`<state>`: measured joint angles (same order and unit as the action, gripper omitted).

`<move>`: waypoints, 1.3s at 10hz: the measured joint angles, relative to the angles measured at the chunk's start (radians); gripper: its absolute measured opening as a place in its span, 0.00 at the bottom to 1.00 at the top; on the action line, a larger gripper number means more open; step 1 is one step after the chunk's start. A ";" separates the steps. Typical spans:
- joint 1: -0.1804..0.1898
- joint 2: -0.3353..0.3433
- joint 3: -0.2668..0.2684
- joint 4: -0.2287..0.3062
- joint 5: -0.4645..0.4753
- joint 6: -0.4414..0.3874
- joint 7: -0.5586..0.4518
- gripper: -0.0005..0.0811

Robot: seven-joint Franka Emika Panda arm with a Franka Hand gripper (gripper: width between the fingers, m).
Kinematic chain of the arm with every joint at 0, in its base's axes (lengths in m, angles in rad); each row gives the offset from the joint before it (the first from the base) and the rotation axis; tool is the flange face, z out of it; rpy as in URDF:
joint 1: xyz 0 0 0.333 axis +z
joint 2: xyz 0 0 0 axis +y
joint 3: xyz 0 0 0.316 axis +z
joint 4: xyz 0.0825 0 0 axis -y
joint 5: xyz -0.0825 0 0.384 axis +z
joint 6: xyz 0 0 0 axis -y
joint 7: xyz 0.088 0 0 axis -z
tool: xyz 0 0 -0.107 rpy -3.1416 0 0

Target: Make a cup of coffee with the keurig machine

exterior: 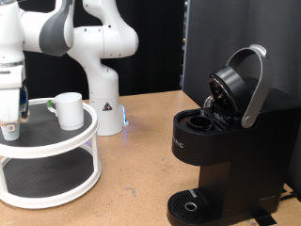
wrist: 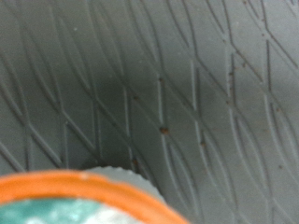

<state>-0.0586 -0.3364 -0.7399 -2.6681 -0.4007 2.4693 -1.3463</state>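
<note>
The white mug [exterior: 68,109] stands on the top shelf of a white two-tier round stand [exterior: 58,152] at the exterior view's left. The black keurig machine [exterior: 226,151] stands at the right with its grey-rimmed lid [exterior: 246,80] raised and its pod chamber [exterior: 199,121] open. My gripper [exterior: 9,124] hangs low over the top shelf, left of the mug and apart from it, with a small white thing [exterior: 8,133] at its tips. The wrist view shows the shelf's black ribbed mat [wrist: 168,84] very close and a blurred round orange-rimmed, greenish thing [wrist: 75,201]. No fingers show there.
The arm's white base [exterior: 105,104] stands behind the stand on the brown table [exterior: 141,160]. The machine's drip tray [exterior: 193,205] sits low at the front. The stand's lower shelf [exterior: 47,179] has a black mat. A black curtain forms the backdrop.
</note>
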 joint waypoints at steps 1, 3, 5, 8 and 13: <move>0.000 0.000 0.000 0.001 0.000 0.002 0.000 0.54; 0.000 -0.004 0.002 0.004 0.003 -0.006 0.000 0.54; 0.005 -0.040 0.015 0.032 0.033 -0.087 -0.001 0.54; 0.011 -0.132 0.048 0.093 0.076 -0.251 -0.028 0.54; 0.011 -0.207 0.079 0.140 0.091 -0.384 -0.035 0.53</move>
<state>-0.0472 -0.5432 -0.6612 -2.5278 -0.3096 2.0850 -1.3809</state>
